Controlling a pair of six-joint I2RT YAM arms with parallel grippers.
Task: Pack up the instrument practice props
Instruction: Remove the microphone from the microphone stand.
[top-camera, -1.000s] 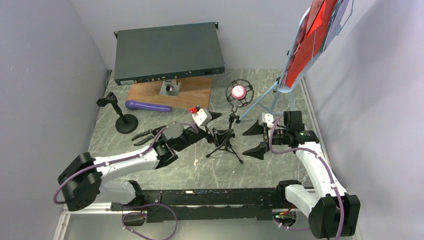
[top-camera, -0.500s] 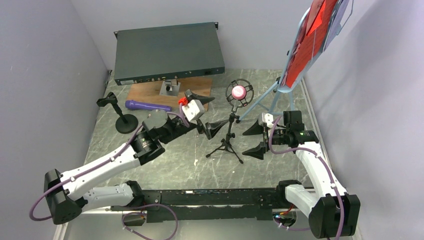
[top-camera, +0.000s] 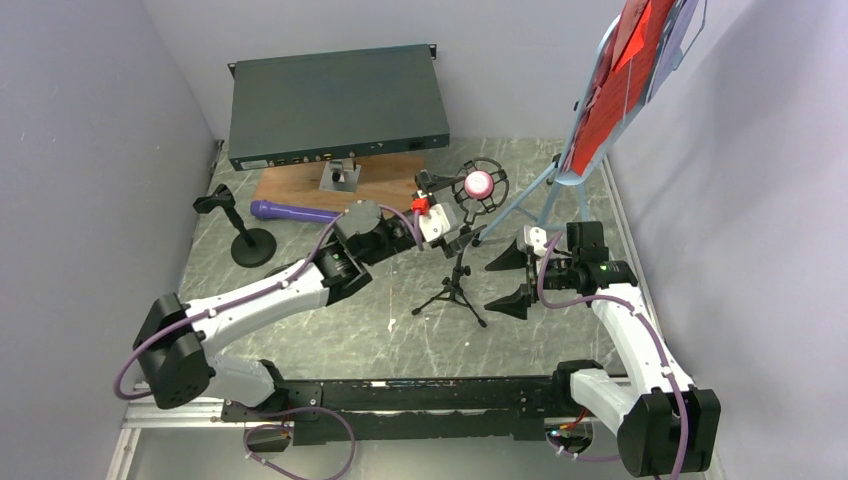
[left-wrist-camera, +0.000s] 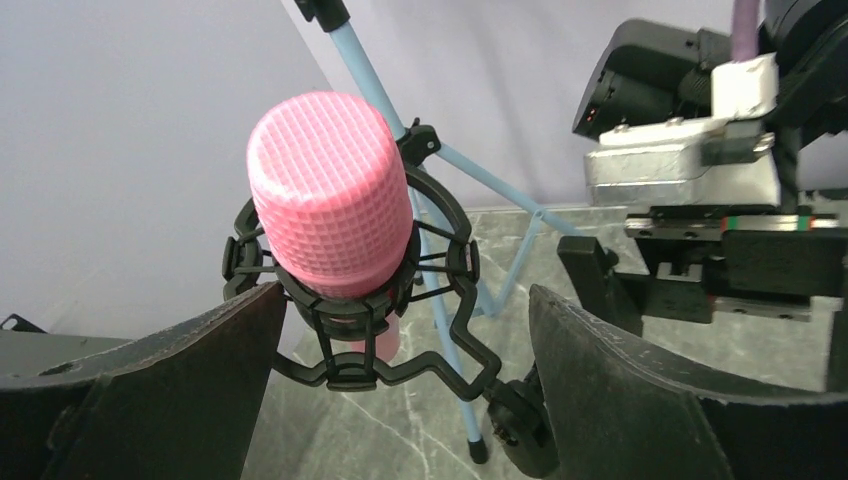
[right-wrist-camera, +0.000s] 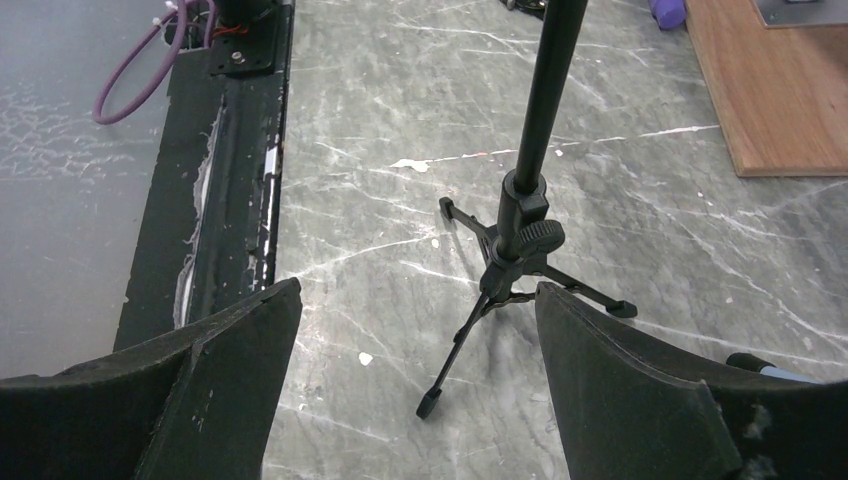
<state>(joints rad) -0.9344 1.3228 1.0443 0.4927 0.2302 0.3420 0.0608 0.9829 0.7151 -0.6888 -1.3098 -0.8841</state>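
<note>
A pink microphone (top-camera: 478, 184) sits in the black cage at the top of a tripod mic holder (top-camera: 455, 285). My left gripper (top-camera: 452, 208) is open just left of that cage. In the left wrist view the pink microphone (left-wrist-camera: 330, 195) stands above and ahead of the open left gripper (left-wrist-camera: 405, 330), nearer the left finger, with nothing gripped. My right gripper (top-camera: 512, 278) is open to the right of the tripod. From the right wrist, the tripod mic holder (right-wrist-camera: 520, 220) is ahead of the open right gripper (right-wrist-camera: 415, 330). A purple microphone (top-camera: 295, 211) lies near a round-base holder (top-camera: 250, 243).
A light-blue music tripod (top-camera: 540, 190) stands at the back right and carries red sheets (top-camera: 615, 90). A dark green rack box (top-camera: 335, 105) lies at the back. A wooden board (top-camera: 385, 185) with a small metal piece (top-camera: 340, 177) lies in front of it.
My left arm has risen to the pink microphone's cage, its jaws opening wider. The right arm has not moved.
</note>
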